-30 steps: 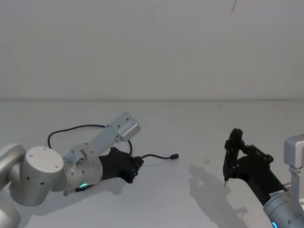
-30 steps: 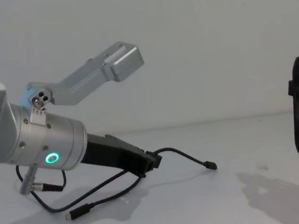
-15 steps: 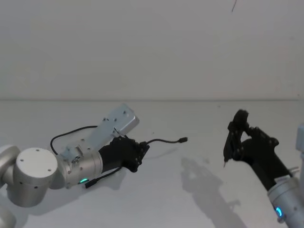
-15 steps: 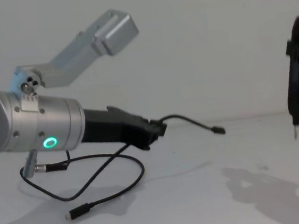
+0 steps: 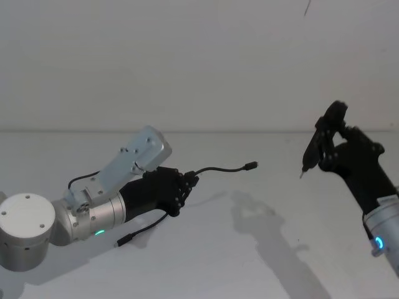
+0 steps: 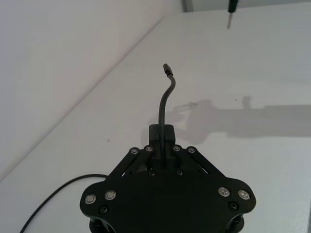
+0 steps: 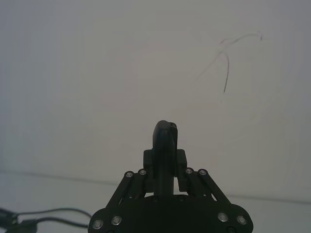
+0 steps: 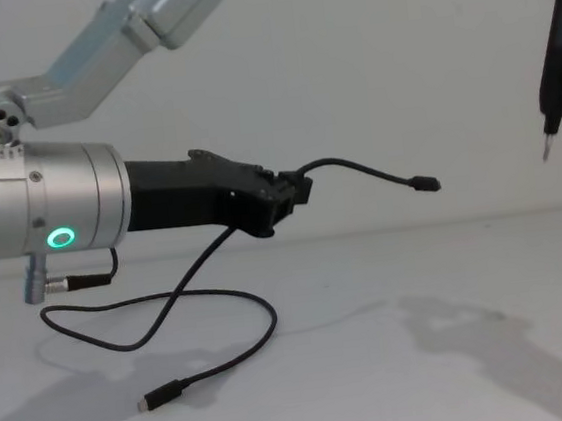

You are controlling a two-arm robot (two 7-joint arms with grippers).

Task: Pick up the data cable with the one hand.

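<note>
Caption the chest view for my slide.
Left gripper shut on the data cable, one plug aloft, the other on the table; pen-like tool high at right.

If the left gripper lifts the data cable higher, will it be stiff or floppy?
Probably floppy: below the left gripper, the data cable sags into a loose loop on the table. Short lengths seem stiffer: the free end juts out unsupported. Thin, so likely light. The right gripper, raised, holds a pen-like tool.
</note>
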